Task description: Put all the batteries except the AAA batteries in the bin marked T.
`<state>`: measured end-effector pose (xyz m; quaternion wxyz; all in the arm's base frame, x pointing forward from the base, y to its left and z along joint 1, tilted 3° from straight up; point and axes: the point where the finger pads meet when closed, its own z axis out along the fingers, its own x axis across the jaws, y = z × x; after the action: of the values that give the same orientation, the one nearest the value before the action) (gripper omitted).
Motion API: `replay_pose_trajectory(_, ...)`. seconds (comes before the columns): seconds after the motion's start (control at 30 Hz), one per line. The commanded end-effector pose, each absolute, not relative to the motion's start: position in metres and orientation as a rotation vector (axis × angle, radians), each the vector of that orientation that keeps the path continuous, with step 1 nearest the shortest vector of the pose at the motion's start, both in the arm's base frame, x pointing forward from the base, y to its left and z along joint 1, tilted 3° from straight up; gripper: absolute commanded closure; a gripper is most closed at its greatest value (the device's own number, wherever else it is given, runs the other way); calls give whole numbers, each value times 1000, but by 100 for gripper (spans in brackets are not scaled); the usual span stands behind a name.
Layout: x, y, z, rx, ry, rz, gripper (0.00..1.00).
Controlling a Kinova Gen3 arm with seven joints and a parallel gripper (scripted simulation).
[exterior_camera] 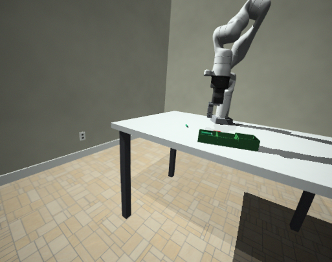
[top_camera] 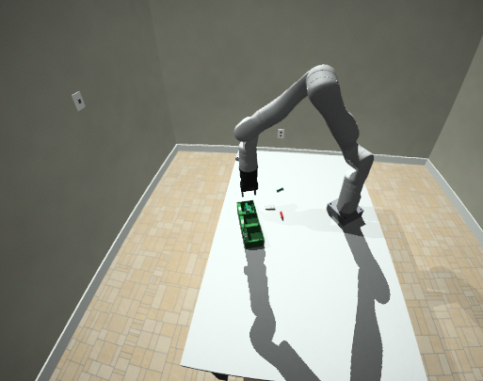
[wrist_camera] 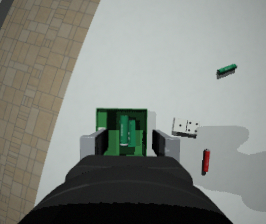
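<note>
Batteries are what this job is about, and two greenish sticks that look like batteries lie inside the end part of the green bin (top_camera: 256, 242). I cannot read a letter T on it. The bin is long with a few parts, and it stands flat on the white table (top_camera: 316, 313).

Right above that end part hangs the gripper (wrist_camera: 129, 143). Its fingers are spread as wide as they go, and nothing is between them. So it looks like those batteries are in the bin and the gripper has let go.

A bit farther out on the table lie three small things. A white block with dots (wrist_camera: 186, 127) is nearest the bin. A red stick (wrist_camera: 206, 161) lies near it. A dark green stick (wrist_camera: 227, 70) lies farther away, well apart from the bin.

I cannot tell from here which of these are batteries, or which are AAA. If one is a bigger battery, it needs to go in too.
</note>
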<state>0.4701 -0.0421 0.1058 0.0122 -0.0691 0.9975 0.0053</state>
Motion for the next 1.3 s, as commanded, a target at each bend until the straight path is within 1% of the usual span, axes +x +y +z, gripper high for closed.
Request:
replay_pose_trajectory(0.0, 475, -39, 122, -224, 3090, 23, 0)
replay_pose_trajectory(0.7, 472, -40, 196, -224, 3090, 23, 0)
replay_pose_trajectory(1.27, 472, -40, 196, -224, 3091, 23, 0)
